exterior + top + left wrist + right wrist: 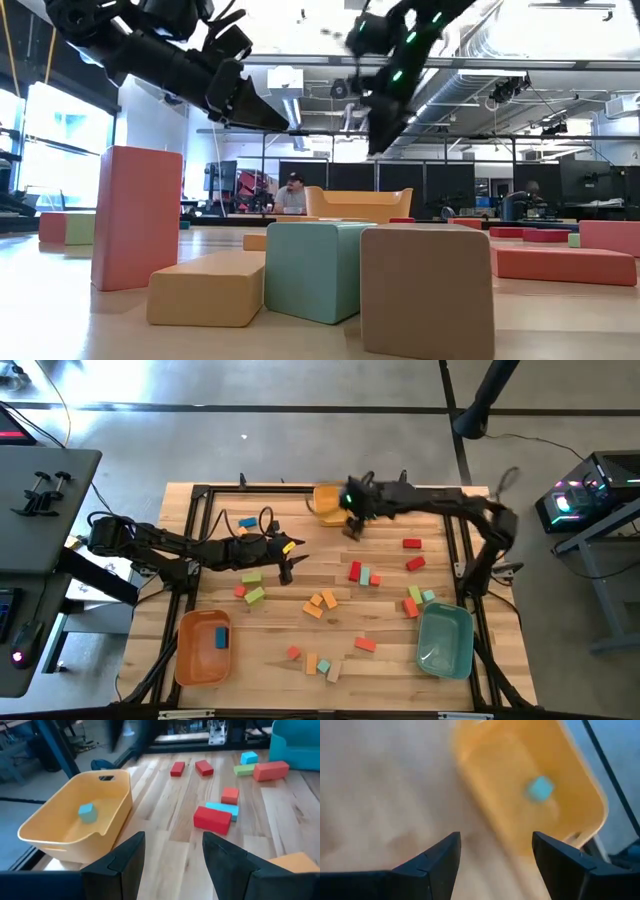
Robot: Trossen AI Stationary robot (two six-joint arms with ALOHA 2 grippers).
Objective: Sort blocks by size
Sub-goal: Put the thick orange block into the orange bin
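While the left gripper (286, 572) hangs spread, the right gripper (352, 528) hovers spread beside the yellow bin (328, 503)

Grey floor (300, 440), black desk (45, 510) (left)

Left gripper (172, 857) open, empty, over bare table (165, 820). Yellow bin (75, 822) just beside, small teal cube (87, 812) inside. Red block (212, 819) touching teal block (226, 809); more blocks (190, 768) farther off near teal bin (296, 745).
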